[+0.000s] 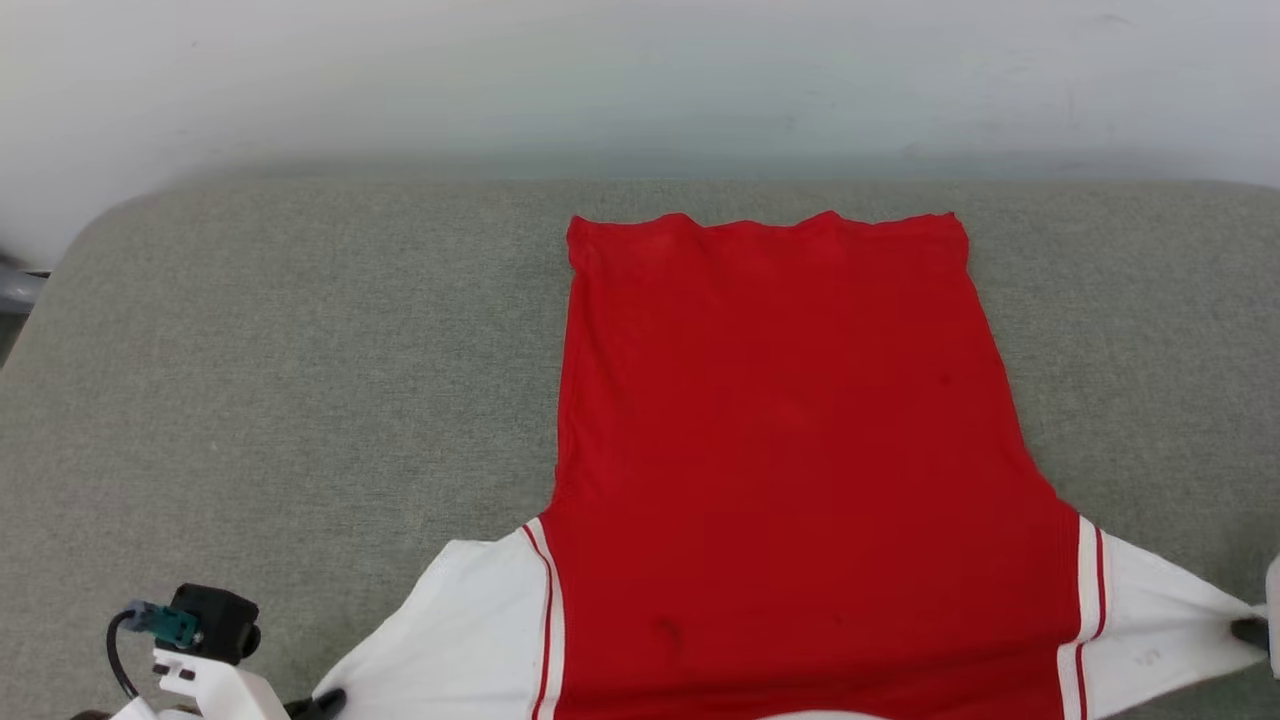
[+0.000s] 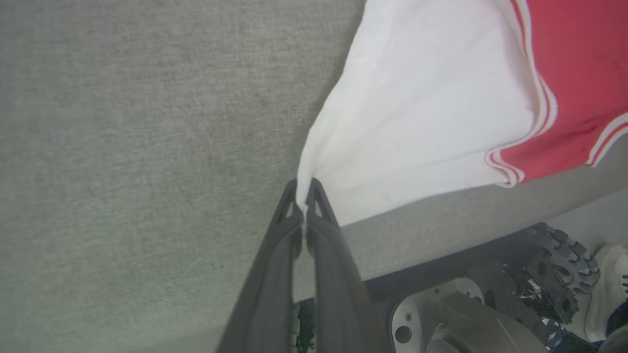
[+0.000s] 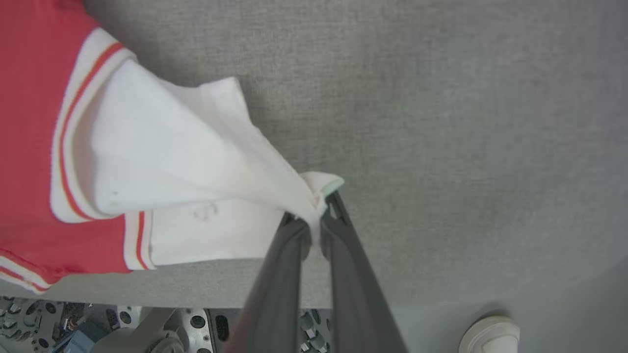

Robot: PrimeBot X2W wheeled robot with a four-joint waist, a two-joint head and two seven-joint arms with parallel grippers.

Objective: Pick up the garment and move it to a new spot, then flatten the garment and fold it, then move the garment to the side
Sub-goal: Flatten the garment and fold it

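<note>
The garment (image 1: 790, 440), a red shirt with white sleeves, lies spread flat on the grey cushioned surface (image 1: 300, 380), its hem toward the far wall. My left gripper (image 2: 301, 193) is shut on the tip of one white sleeve (image 2: 417, 108), pulling it taut; in the head view that gripper (image 1: 325, 703) sits at the bottom left. My right gripper (image 3: 314, 211) is shut on the other white sleeve (image 3: 186, 162), which bunches at the fingertips; in the head view it (image 1: 1250, 632) is at the right edge.
The grey surface's front edge (image 2: 441, 230) lies just below both sleeves, with my wheeled base (image 2: 471, 314) under it. A person's white shoe (image 3: 490, 336) stands on the floor near the edge. A pale wall (image 1: 640, 80) rises behind the surface.
</note>
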